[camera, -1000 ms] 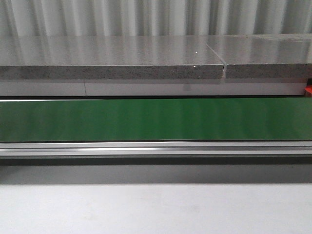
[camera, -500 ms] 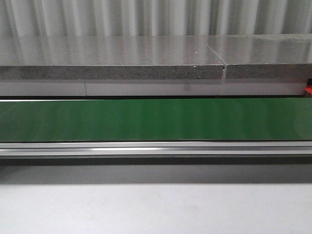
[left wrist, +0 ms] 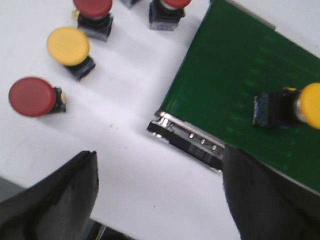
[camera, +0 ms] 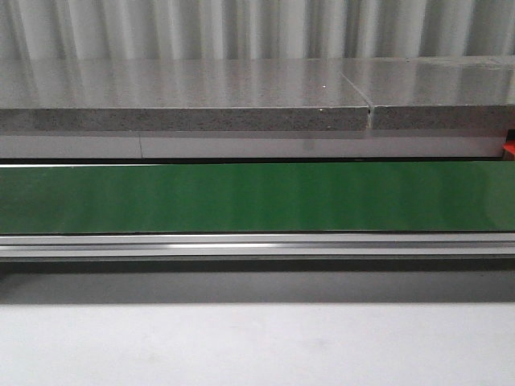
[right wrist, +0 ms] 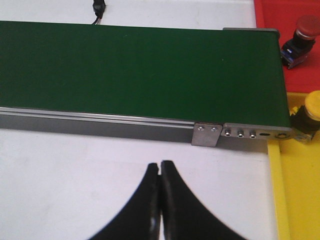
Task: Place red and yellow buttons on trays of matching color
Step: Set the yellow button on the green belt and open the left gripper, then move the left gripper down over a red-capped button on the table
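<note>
In the left wrist view a yellow button (left wrist: pixel 287 106) stands upright on the green belt (left wrist: pixel 235 75). On the white table beside the belt's end stand a red button (left wrist: pixel 31 96), a yellow button (left wrist: pixel 68 46) and two more red ones (left wrist: pixel 93 6) (left wrist: pixel 170 4). My left gripper (left wrist: pixel 159 165) hangs open over the bare table near the belt's end, holding nothing. In the right wrist view a red button (right wrist: pixel 302 30) lies on the red tray (right wrist: pixel 265 12) and a yellow button (right wrist: pixel 310 112) on the yellow tray (right wrist: pixel 295 200). My right gripper (right wrist: pixel 160 167) is shut and empty.
The green conveyor belt (camera: pixel 257 197) runs across the front view, with a metal rail (camera: pixel 257 244) along its near side and a grey stone shelf (camera: pixel 185 119) behind. A metal end bracket (left wrist: pixel 192 143) caps the belt on the left, another (right wrist: pixel 250 134) on the right.
</note>
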You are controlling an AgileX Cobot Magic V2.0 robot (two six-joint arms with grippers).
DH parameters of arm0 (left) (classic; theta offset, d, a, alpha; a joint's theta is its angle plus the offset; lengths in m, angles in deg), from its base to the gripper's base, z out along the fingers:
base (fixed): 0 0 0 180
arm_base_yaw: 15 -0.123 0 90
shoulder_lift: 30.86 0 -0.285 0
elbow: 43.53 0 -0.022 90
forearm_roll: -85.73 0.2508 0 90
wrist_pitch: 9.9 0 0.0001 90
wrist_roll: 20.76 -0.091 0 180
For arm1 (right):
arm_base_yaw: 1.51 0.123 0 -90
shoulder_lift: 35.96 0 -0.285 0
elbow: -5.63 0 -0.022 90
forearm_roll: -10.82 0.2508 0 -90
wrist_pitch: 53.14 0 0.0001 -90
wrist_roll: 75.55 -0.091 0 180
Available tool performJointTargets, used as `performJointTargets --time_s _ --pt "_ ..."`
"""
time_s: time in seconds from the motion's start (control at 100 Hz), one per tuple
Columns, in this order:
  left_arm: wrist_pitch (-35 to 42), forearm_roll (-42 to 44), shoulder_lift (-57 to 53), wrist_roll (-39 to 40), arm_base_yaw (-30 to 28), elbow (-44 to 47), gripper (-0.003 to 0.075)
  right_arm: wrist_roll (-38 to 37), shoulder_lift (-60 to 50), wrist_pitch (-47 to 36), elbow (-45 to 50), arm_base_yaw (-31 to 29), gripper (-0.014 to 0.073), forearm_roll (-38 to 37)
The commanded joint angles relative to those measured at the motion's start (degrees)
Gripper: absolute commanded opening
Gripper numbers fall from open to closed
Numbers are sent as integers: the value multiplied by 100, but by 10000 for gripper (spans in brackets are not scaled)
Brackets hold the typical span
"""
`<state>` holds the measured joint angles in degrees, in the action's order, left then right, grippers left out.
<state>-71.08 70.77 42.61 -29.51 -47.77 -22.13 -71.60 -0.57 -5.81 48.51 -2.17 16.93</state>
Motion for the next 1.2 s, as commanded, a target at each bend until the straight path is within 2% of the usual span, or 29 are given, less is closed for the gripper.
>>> performJointTargets --time_s 0.0,0.3,0.6,1.19 --pt "-64 -108 -97 77 -273 -2 511 37 0 -345 -132 -12 -122 -10" --pt "-146 142 -73 340 -912 270 511 37 0 -345 -132 -12 -122 -10" --pt "-110 310 661 373 -1037 292 512 37 0 -345 -132 -12 -122 -10" --pt "1436 194 2043 382 -1037 280 511 37 0 -345 -132 -12 -122 -10"
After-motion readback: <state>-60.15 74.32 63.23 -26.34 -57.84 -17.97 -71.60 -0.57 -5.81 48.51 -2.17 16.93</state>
